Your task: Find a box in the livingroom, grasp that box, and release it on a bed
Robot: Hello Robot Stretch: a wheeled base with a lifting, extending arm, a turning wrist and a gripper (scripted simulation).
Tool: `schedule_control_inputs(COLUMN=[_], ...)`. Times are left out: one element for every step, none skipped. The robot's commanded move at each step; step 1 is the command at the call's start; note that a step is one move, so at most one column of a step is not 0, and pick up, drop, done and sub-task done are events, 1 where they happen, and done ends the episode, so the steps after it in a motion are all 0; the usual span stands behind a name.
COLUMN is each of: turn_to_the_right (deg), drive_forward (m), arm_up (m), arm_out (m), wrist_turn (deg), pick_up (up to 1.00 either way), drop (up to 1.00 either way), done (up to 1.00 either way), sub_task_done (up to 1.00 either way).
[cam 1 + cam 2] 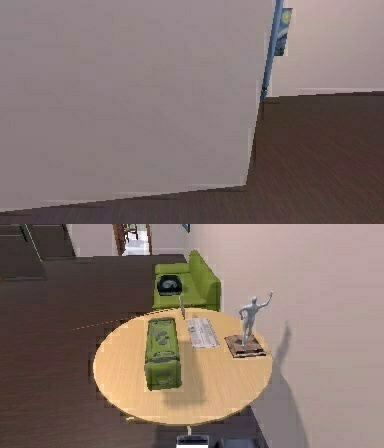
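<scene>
A green oblong box (163,351) lies on a round wooden table (120,374) in the arm side view, left of the table's middle. At that view's bottom edge, just below the table's near rim, a small white piece marks the arm's end, with the gripper (184,440) dark beside it. Its far end is too dark to make out, so I cannot tell whether it holds anything.
On the table also lie a white paper (203,332) and a grey statue (249,324) on a square base. A green armchair (203,279) with a dark object stands beyond. In the forward view a pale wall (120,100) stands close, with dark floor (320,160) at the right.
</scene>
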Motion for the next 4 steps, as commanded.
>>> schedule_control_inputs(turn_to_the_right=[0.0, 0.0, 0.0, 0.0], drive_forward=[0.0, 0.0, 0.0, 0.0], arm_up=[0.0, 0.0, 0.0, 0.0], arm_out=[0.38, 0.0, 0.0, 0.0], wrist_turn=[0.0, 45.0, 45.0, 45.0], pick_up=[0.0, 0.0, 0.0, 0.0], drop=[0.0, 0.0, 0.0, 0.0], done=[0.0, 0.0, 0.0, 0.0], sub_task_done=[0.0, 0.0, 0.0, 0.0])
